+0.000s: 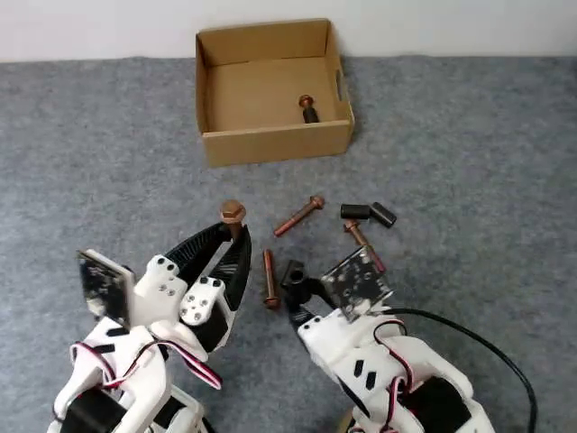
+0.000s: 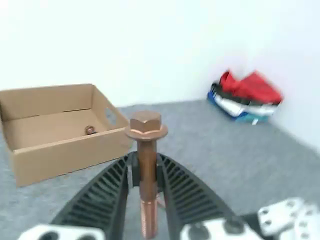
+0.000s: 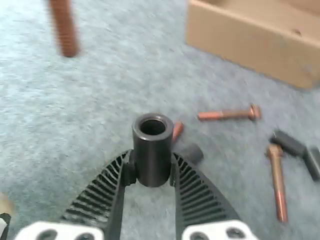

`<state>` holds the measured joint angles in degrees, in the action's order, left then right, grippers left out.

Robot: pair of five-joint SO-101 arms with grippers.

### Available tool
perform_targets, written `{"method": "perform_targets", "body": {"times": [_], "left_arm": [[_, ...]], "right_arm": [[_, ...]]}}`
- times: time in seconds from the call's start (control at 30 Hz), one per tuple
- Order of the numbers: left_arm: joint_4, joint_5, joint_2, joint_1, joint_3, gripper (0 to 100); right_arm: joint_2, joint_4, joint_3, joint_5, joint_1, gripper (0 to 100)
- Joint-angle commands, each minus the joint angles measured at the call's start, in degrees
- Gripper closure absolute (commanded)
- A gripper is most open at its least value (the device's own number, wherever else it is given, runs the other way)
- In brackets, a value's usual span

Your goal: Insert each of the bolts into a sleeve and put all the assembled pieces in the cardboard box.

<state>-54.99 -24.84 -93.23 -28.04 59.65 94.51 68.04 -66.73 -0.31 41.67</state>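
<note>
The left tool [image 2: 145,161] is clenched on a copper hex-head bolt [image 2: 146,131], held upright with its head up. The right tool [image 3: 152,161] grips a short black cylindrical sleeve [image 3: 152,142], bore facing up. Three loose copper bolts [image 1: 298,216] and three black sleeves [image 1: 354,211] lie on the grey carpeted surface [image 1: 469,162]. Beyond them stands the brown cardboard box [image 1: 275,144], with one assembled piece [image 1: 309,109] inside.

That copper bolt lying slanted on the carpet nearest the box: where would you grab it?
Mid-shank on the slanted bolt, coming straight down, fingers closing across it. It lies flat with bare carpet on both long sides; the flanged head at the end toward the box is wider and awkward to pinch.
</note>
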Motion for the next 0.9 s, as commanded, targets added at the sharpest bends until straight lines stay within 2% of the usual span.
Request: {"method": "perform_targets", "body": {"times": [0.0,0.13,0.37,0.63,0.87], "left_arm": [[3.16,-6.42,-0.70,-1.58,-0.40,100],[3.25,-8.97,-0.88,-4.92,-0.31,100],[3.52,-9.23,-0.97,-5.54,3.03,100],[15.30,-9.23,-0.97,-5.54,7.87,100],[15.91,-9.23,-0.97,-5.54,7.69,100]], "right_arm": [[-0.13,-3.91,-0.09,3.43,1.71,99.1],[-0.13,-6.20,-0.79,7.21,1.71,99.1],[-0.13,-8.40,-0.88,9.85,1.80,99.1],[-0.13,-8.48,-0.88,10.11,1.80,99.1],[-0.13,-8.22,-0.88,10.11,1.80,99.1]]}}
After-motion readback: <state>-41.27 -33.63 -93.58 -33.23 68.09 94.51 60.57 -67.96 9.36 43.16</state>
